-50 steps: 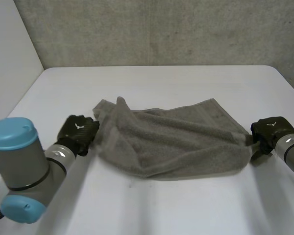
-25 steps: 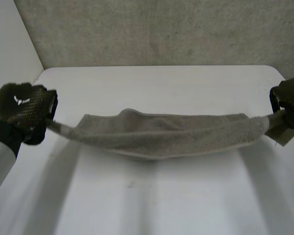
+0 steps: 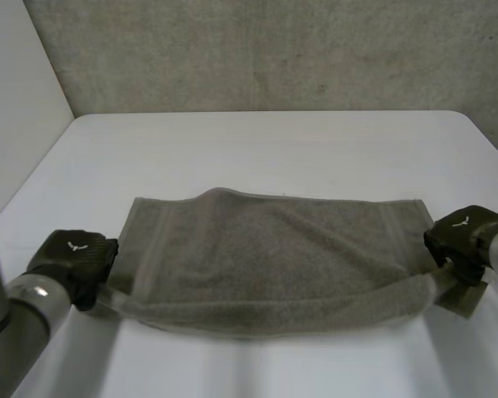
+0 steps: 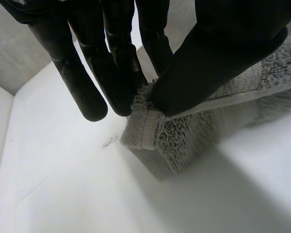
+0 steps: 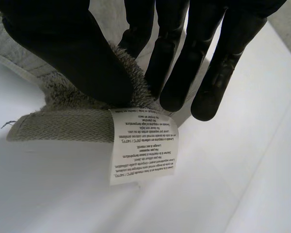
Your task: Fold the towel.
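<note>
A grey terry towel [image 3: 266, 249] is spread widthwise on the white table [image 3: 266, 149], nearer the front edge than the back edge and roughly midway between the side edges. Its far long edge is laid flat on the tabletop. Its near long edge is drawn out in a thick band between the two hands.

The near left corner is held by the left hand [image 3: 73, 259], close to the table's left edge. In the left wrist view the hemmed corner is seen pinched between the thumb and the fingers [image 4: 121, 73], with the outermost finger straight and free of the cloth. That corner is held clear of the tabletop.

The near right corner is held by the right hand [image 3: 461, 239], close to the right edge. The cloth is nipped between the thumb and one finger, and the other fingers are kept straight and clear. A white care label [image 5: 143, 145] with printed text is attached at that corner, just beyond the fingertips.
</note>
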### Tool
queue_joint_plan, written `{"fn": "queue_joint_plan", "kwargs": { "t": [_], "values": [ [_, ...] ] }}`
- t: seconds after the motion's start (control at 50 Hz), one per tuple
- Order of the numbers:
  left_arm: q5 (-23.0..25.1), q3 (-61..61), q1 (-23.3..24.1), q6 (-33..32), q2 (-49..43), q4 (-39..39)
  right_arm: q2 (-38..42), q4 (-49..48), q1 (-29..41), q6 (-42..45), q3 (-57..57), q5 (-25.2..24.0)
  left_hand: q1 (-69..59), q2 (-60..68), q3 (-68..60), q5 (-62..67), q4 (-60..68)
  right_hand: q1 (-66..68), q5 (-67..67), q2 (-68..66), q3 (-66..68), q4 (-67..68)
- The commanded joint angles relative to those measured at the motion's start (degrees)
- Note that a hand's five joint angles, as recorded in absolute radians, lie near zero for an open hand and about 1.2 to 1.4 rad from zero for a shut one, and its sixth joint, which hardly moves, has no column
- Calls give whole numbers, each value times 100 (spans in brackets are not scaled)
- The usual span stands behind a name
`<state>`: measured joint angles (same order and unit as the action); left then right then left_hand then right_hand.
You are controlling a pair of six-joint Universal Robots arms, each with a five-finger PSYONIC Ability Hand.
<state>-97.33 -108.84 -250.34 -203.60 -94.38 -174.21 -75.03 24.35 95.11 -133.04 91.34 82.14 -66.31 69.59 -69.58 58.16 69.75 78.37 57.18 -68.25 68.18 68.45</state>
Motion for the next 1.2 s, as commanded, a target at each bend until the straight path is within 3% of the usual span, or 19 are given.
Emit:
{"fn": "queue_joint_plan", "kwargs": {
  "t": [0.02, 0.3, 0.58, 1.08, 1.1, 1.12, 1.14, 1.16, 1.18, 1.2],
  "values": [
    [4, 783, -14, -4, -1038, -262, 700, -194, 227, -100, -556, 373, -1369, 1041, -1042, 1184, 1025, 163, 1282, -1175, 1182, 1155],
    [13, 2673, 29, 75, -2566, -710, 1667, -1205, 368, -803, -1567, 479, -1369, 1041, -1042, 1184, 1025, 163, 1282, -1175, 1182, 1155],
    [-75, 4528, 91, 58, -4140, -1089, 2668, -2022, 482, -943, -2541, 1032, -1369, 1041, -1042, 1184, 1025, 163, 1282, -1175, 1182, 1155],
    [-119, 5303, 126, 84, -4906, -1106, 3222, -1987, 517, -715, -3043, 1226, -1369, 1041, -1042, 1184, 1025, 163, 1282, -1175, 1182, 1155],
    [-119, 5338, 135, 93, -4915, -1106, 3214, -1987, 517, -724, -3052, 1243, -1369, 1041, -1042, 1184, 1025, -1097, 22, 84, -77, -105],
    [-119, 5355, 144, 102, -4906, -1106, 3214, -1987, 517, -724, -3052, 1243, 61, -389, 388, -246, -405, -1109, 10, 97, -90, -117],
    [-119, 5356, 144, 102, -4906, -1106, 3188, -1996, 517, -724, -3061, 1287, 75, -403, 402, -260, -419, -3408, -2289, 2395, -2388, -2416],
    [-119, 5364, 153, 119, -4871, -1106, 3187, -1996, 517, -724, -3061, 1287, 2823, -3151, 3150, -3008, -3167, -3431, -2312, 2418, -2411, -2439],
    [-119, 5364, 153, 119, -4871, -1106, 3161, -2005, 517, -724, -3087, 1365, 2851, -3178, 3178, -3036, -3195, -5046, -3927, 4034, -4027, -4054],
    [-128, 5364, 161, 128, -4845, -1106, 3117, -2013, 517, -732, -3105, 1427, 5099, -5427, 5426, -5284, -5443, -6395, -5276, 5382, -5375, -5403]
  ]
}}
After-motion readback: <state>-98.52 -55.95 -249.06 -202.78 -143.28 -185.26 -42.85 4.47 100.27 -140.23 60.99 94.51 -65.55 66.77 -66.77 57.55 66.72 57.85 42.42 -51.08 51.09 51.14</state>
